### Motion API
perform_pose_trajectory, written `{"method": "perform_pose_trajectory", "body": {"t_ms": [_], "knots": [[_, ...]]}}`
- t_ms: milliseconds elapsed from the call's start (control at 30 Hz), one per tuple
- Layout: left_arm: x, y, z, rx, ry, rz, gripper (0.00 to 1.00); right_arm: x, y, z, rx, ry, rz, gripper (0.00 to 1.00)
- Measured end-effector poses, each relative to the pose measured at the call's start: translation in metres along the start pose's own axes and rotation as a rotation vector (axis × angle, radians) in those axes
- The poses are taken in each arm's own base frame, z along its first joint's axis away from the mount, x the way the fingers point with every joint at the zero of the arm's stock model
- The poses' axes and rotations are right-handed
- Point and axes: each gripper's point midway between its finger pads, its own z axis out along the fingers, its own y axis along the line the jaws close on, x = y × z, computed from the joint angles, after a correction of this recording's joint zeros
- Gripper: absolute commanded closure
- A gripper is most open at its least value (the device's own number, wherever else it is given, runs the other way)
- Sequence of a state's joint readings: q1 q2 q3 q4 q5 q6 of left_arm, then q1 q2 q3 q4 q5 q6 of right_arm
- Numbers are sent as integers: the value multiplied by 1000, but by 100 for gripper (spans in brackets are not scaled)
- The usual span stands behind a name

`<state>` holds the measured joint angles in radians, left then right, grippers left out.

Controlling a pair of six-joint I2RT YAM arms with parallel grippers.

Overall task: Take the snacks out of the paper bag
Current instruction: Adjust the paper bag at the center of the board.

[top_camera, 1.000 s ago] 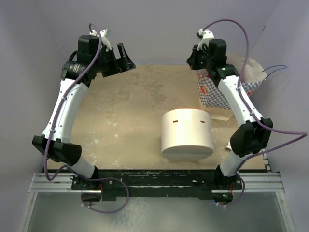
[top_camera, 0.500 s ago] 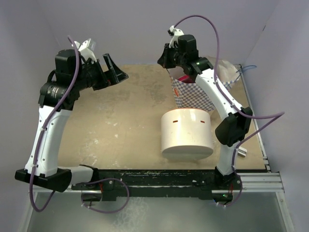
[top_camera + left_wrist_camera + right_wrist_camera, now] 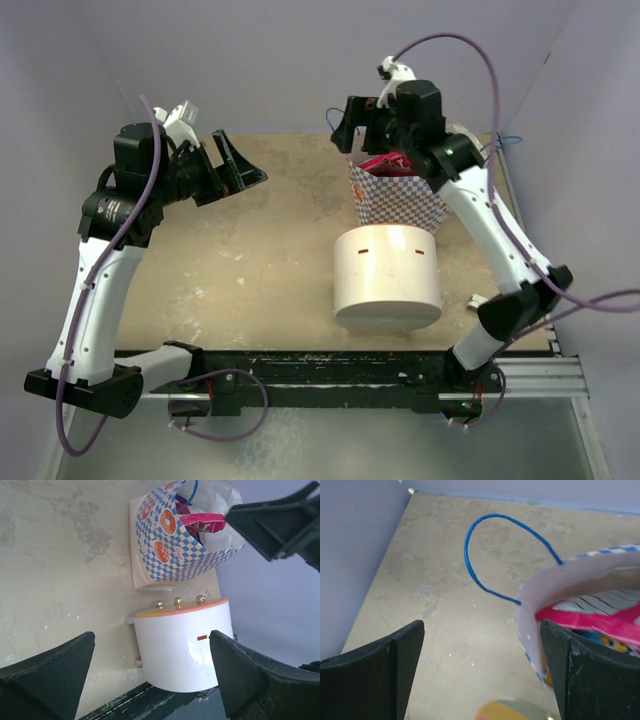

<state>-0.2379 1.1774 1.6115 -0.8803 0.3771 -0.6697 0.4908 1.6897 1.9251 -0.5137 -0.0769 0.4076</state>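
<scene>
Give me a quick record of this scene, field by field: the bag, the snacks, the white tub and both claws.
paper bag: standing on the table, mouth open
white cylinder: nearer the arms than the bag, close to it
snacks: in the bag; a pink one shows at its mouth
blue cord handle: loops up free from the bag's rim
left claw: open, empty, in the air over the table's left side
right claw: open, empty, above the bag's mouth
progress: no snack seen outside the bag
</scene>
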Motion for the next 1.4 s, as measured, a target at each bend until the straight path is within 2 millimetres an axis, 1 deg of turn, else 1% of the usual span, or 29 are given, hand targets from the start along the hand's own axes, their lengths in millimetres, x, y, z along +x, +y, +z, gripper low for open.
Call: {"method": "perform_pose_trajectory", "body": {"t_ms": [100, 167, 233, 300, 400, 500, 567, 600, 667, 700, 733, 833, 900, 933, 967, 1000, 1067, 1100, 1133, 1233, 1367, 1400], "knots": [[2, -3, 0, 16, 12, 0, 1, -18, -9, -47, 73, -94, -18, 1], [3, -4, 2, 27, 24, -1, 1, -28, -18, -78, 135, -161, -25, 0], [4, -4, 4, 32, 35, -3, 1, -33, -29, -102, 197, -214, -28, 0], [6, -5, 6, 38, 47, -6, 1, -31, -46, -124, 283, -257, -26, 1], [6, -6, 9, 50, 58, -7, 1, -23, -72, -145, 410, -286, -21, 0], [6, -9, 12, 68, 63, -5, 1, -10, -104, -161, 549, -282, 3, 0], [6, -9, 13, 73, 68, -6, 1, -8, -132, -170, 630, -277, 54, 0], [6, -9, 14, 73, 69, -6, 1, -8, -151, -176, 679, -281, 94, 0], [6, -9, 15, 75, 71, -6, 1, -6, -182, -188, 758, -290, 166, 1], [6, -9, 15, 75, 73, -7, 1, -5, -193, -194, 785, -292, 202, 1], [6, -8, 16, 74, 74, -6, 1, -4, -200, -197, 800, -294, 227, 0], [6, -7, 18, 71, 78, -4, 1, -2, -213, -201, 796, -301, 321, 0], [7, -6, 19, 67, 83, -2, 1, -2, -221, -201, 778, -307, 379, 1], [7, -5, 21, 64, 86, -1, 1, -2, -219, -196, 744, -299, 407, 1], [7, -4, 22, 61, 89, 3, 1, -3, -231, -201, 752, -314, 451, 2], [6, -3, 23, 58, 88, 8, 1, -4, -235, -200, 741, -316, 477, 3], [4, -2, 25, 52, 85, 17, 1, -5, -242, -197, 718, -324, 520, 9], [3, -1, 25, 49, 83, 20, 1, -6, -245, -194, 698, -326, 539, 14], [2, -1, 25, 47, 80, 25, 1, -6, -248, -191, 674, -326, 555, 16], [-3, -1, 26, 41, 66, 42, 1, -6, -260, -180, 611, -321, 576, 20], [-8, -2, 27, 35, 53, 60, 1, -6, -283, -162, 538, -308, 584, 23], [-9, -2, 29, 34, 52, 66, 1, -7, -287, -157, 521, -306, 582, 25]]}}
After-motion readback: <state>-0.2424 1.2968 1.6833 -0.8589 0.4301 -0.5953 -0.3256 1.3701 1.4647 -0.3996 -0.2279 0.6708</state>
